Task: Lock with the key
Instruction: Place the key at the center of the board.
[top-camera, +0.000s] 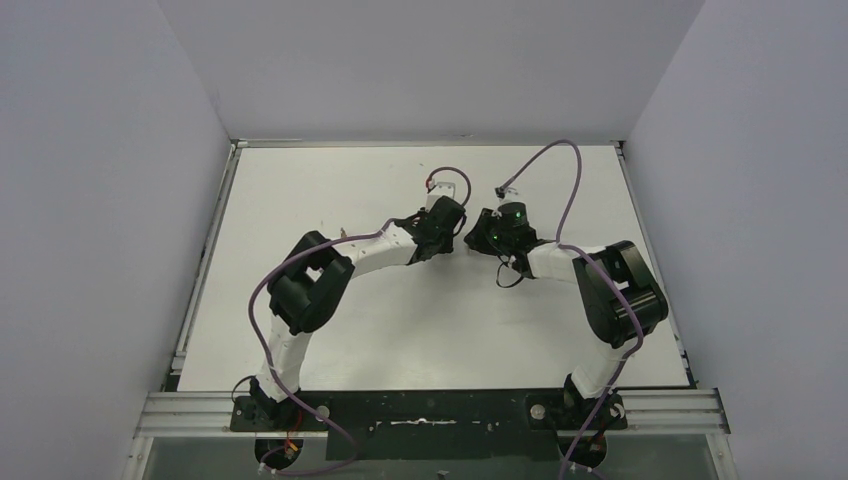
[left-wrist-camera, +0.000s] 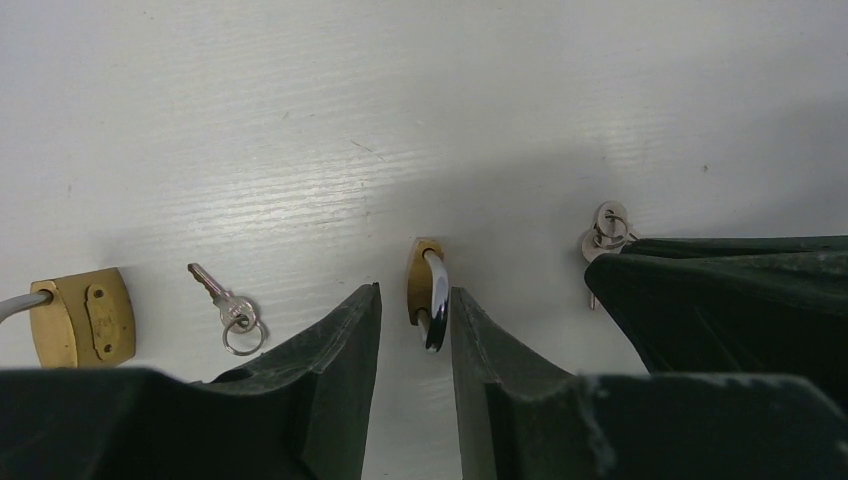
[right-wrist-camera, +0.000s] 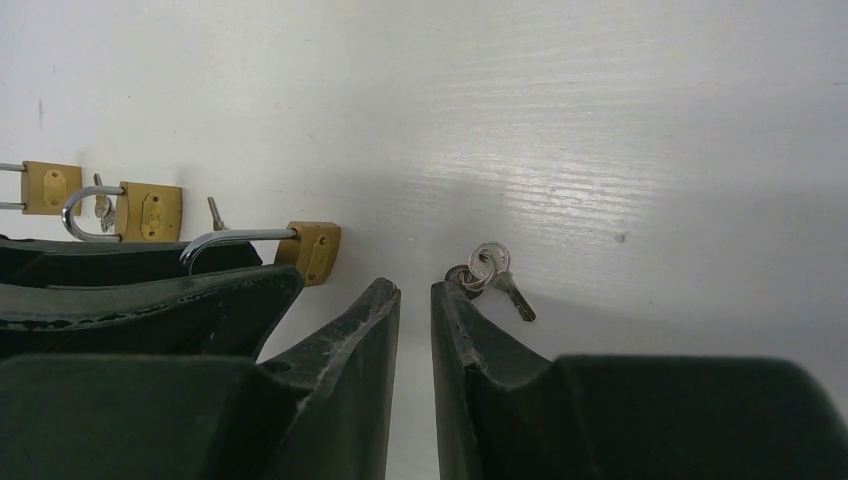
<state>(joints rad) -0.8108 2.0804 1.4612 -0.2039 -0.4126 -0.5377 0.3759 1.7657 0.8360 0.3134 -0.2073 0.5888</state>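
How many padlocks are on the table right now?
3, in the right wrist view: first padlock at far left, second padlock beside it, third padlock by the left pincer. More may be hidden.

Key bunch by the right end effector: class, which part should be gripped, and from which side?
Pinch the key bunch at its heads, by the ring, with the right end effector coming from above: it lies flat on the table, and that leaves a blade free.
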